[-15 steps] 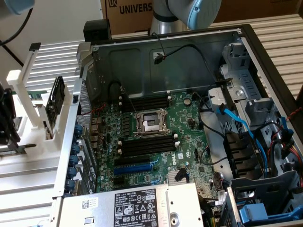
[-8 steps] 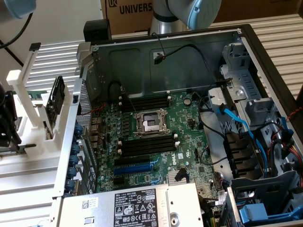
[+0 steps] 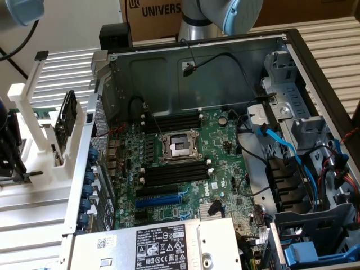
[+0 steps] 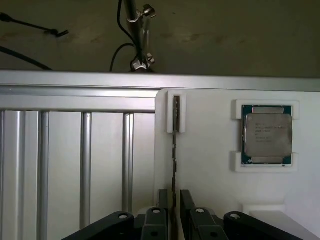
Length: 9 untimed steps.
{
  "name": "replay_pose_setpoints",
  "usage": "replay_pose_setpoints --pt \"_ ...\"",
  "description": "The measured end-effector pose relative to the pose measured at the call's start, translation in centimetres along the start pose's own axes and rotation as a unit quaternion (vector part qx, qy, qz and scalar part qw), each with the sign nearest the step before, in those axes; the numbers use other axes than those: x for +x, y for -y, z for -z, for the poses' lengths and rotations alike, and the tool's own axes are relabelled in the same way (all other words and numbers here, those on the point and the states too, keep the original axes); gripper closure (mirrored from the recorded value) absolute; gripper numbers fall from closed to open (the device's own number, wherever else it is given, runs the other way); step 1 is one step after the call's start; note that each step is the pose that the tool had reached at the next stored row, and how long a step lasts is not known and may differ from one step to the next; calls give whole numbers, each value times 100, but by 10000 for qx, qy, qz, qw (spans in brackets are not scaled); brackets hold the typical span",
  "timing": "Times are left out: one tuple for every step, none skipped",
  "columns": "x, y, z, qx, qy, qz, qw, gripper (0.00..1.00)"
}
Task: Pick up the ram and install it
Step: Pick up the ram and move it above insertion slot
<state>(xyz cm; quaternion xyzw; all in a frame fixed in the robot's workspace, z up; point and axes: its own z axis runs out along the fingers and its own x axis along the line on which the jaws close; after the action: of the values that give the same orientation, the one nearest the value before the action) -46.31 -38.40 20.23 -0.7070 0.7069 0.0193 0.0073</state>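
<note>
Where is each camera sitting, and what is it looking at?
Exterior view: off the arm, above the open grey metal computer case, looking down at its green motherboard; the grey and blue robot arm shows behind it.
Wrist view: on the wrist, looking along the gripper, black jaws open either side of the thin dark green ram stick in a white plastic holder, near a square silver chip.
Shared: the white holder, at the exterior view's left.

A robotics lab: an open computer case sits on a slatted aluminium worktop, with a Universal Robots carton behind the case and a white jig beside it.
</note>
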Motion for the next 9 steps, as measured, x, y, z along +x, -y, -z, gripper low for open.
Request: replay_pose_setpoints --pt "0 0 0 0 0 0 10000 76" --pt "0 0 0 0 0 0 10000 76" --pt "0 0 -1 0 0 0 10000 76" --pt "0 0 -1 1 0 0 10000 76" --pt "0 0 -1 1 0 0 10000 76" --pt "0 0 -1 0 0 0 10000 76" --pt "0 0 -1 1 0 0 10000 76" --pt "0 0 -1 1 0 0 10000 76" --pt "0 0 -1 1 0 0 10000 76"
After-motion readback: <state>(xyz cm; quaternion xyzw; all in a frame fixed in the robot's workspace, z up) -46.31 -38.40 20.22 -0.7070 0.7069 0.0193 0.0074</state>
